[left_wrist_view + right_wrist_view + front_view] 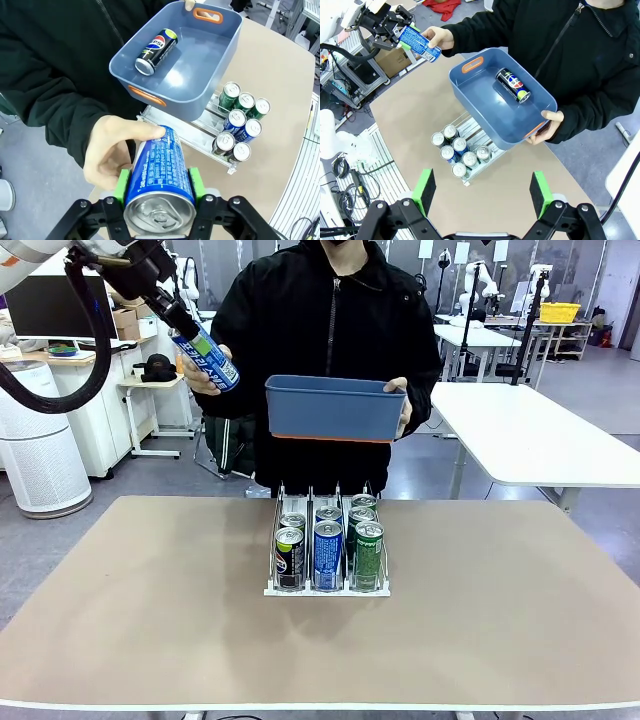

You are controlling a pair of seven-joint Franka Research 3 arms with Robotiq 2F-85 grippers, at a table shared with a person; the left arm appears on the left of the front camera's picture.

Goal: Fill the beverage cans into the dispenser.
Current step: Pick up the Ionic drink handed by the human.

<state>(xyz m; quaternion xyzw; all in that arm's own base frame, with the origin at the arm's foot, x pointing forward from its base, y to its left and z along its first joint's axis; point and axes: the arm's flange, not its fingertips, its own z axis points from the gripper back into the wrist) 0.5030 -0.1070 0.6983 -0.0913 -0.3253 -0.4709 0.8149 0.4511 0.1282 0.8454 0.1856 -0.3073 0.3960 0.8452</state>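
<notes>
The left jaws are clamped on a blue-and-white can (pixel 159 170), green pads (pixel 121 186) pressed against both of its sides near the silver top. One of the person's hands (pixel 107 155) also grips the can's lower end. In the front view the can hangs tilted in the air beyond the table's (pixel 150 590) far-left edge. Just beside it, the person's other hand (pixel 547 127) holds up a blue bin (pixel 220 55) with one dark can (pixel 156 51) lying on its side inside. Below the bin, the dispenser (pixel 327 590) stands mid-table with seven cans upright: two dark cans (pixel 290 558), two blue (pixel 327 550) and three green (pixel 368 552), a lane each. The right jaws are spread wide and empty, high above the table.
</notes>
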